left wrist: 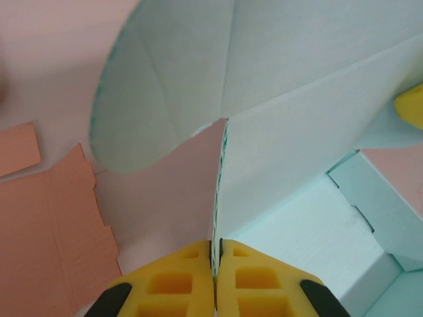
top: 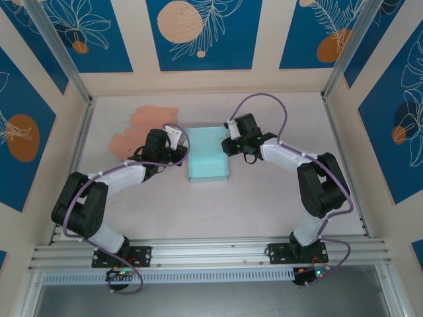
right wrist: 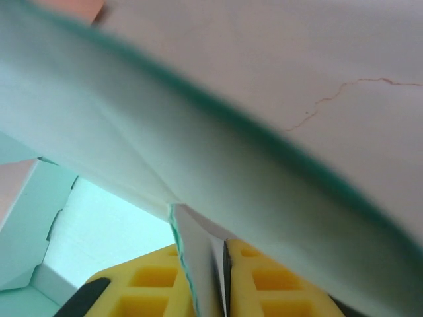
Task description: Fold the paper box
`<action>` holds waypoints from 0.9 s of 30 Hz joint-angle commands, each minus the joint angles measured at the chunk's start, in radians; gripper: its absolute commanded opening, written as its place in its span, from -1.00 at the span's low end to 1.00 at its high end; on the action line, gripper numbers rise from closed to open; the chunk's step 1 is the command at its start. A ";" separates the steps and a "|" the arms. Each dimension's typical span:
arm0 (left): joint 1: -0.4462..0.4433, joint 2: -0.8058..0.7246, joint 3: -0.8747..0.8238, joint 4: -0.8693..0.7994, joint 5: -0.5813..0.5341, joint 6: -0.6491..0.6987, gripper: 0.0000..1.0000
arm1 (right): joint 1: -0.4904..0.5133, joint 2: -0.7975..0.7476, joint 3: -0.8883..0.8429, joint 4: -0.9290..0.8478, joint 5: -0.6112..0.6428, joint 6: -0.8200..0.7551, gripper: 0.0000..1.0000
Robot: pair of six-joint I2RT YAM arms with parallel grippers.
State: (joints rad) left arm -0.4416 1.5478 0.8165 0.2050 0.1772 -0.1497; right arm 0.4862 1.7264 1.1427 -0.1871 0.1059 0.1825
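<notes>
Pinching the paper box [top: 208,157], likely light and crease-prone, mid tabletop [top: 198,211], I grip its nine o'clock wall with my left pincer [left wrist: 215,254], closing on its three o'clock wall with my right pincer [right wrist: 221,249].

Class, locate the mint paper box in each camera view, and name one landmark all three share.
Top external: paper box, just above picture centre.
Left wrist: paper box across the top and right.
Right wrist: paper box across the whole middle band.
Shared landmark: orange cardboard sheet, left of the box.
</notes>
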 commanded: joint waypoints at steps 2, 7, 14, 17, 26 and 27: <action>-0.036 0.010 -0.022 0.078 -0.052 -0.057 -0.91 | 0.078 -0.009 0.007 -0.004 0.164 0.101 -0.63; -0.066 0.023 -0.041 0.120 -0.099 -0.079 -1.00 | 0.166 -0.001 0.000 0.003 0.282 0.155 -0.63; -0.106 0.019 -0.102 0.183 -0.131 -0.062 -1.00 | 0.251 -0.014 -0.047 0.058 0.394 0.196 -0.87; -0.113 0.000 -0.152 0.246 -0.144 -0.062 -1.00 | 0.287 -0.031 -0.103 0.143 0.471 0.178 -0.88; -0.153 -0.072 -0.200 0.368 -0.191 -0.022 -1.00 | 0.290 -0.125 -0.181 0.273 0.464 0.131 -0.75; -0.157 -0.079 -0.206 0.377 -0.199 -0.019 -1.00 | 0.293 -0.133 -0.181 0.266 0.465 0.141 -0.70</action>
State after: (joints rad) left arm -0.5495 1.5059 0.6209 0.4938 -0.0708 -0.1959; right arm 0.7528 1.6424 0.9581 -0.0139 0.6056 0.3332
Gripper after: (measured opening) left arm 0.046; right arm 0.132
